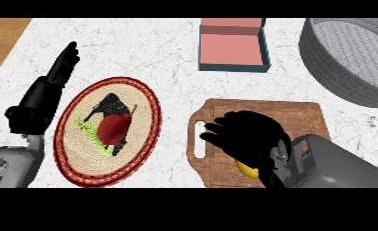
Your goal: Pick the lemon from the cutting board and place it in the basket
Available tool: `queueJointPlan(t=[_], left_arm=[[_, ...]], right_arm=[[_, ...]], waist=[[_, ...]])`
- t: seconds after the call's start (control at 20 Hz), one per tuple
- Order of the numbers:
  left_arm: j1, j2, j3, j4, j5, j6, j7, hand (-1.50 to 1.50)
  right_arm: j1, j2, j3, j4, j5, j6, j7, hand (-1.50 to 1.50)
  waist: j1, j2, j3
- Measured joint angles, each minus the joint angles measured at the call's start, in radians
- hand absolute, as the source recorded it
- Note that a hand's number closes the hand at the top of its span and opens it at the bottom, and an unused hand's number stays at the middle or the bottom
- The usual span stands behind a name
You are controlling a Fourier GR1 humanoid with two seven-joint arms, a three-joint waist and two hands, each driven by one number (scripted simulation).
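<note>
On the wooden cutting board (295, 112) at the lower right lies the yellow lemon (247, 169), of which only a small part shows under my right hand (247, 135). That hand hovers over the board with its fingers pointing left and its palm over the lemon; contact is hidden. The grey woven basket (341, 60) stands at the upper right, partly cut by the view's edge. My left hand (46, 92) rests at the left edge, open, fingers straight and pointing up.
A red-rimmed woven plate (144, 125) lies left of the board, holding a dark red fruit (113, 128), green leaves and a black item. A teal box with a pink inside (232, 47) sits at the top centre. A wooden strip (11, 32) shows top left.
</note>
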State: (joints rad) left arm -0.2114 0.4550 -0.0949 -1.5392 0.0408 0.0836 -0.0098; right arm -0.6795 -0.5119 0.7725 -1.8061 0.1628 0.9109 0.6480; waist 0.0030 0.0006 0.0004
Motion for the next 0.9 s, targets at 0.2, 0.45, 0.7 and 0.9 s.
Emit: queueJointPlan(t=[0.2,0.45,0.7,0.9], left_arm=[[0.011,-0.023,0.006,-0.005,-0.019,-0.009,-0.001,0.00],[0.014,-0.033,0.037,-0.002,-0.032,-0.035,-0.011,0.00],[0.017,-0.058,0.053,-0.021,-0.061,-0.046,0.006,0.00],[0.006,-0.068,0.070,-0.030,-0.071,-0.069,0.032,0.00]], right_arm=[[0.045,0.007,-0.003,0.036,0.138,-0.009,-0.125,-1.50],[0.097,0.027,-0.003,0.070,0.284,-0.044,-0.241,-1.50],[0.156,0.066,-0.025,0.071,0.367,-0.032,-0.284,-1.50],[0.198,0.070,-0.049,0.078,0.429,-0.033,-0.337,-1.50]], waist=[[0.002,0.001,0.000],[0.001,0.000,0.000],[-0.001,-0.001,0.000],[-0.001,-0.001,0.000]])
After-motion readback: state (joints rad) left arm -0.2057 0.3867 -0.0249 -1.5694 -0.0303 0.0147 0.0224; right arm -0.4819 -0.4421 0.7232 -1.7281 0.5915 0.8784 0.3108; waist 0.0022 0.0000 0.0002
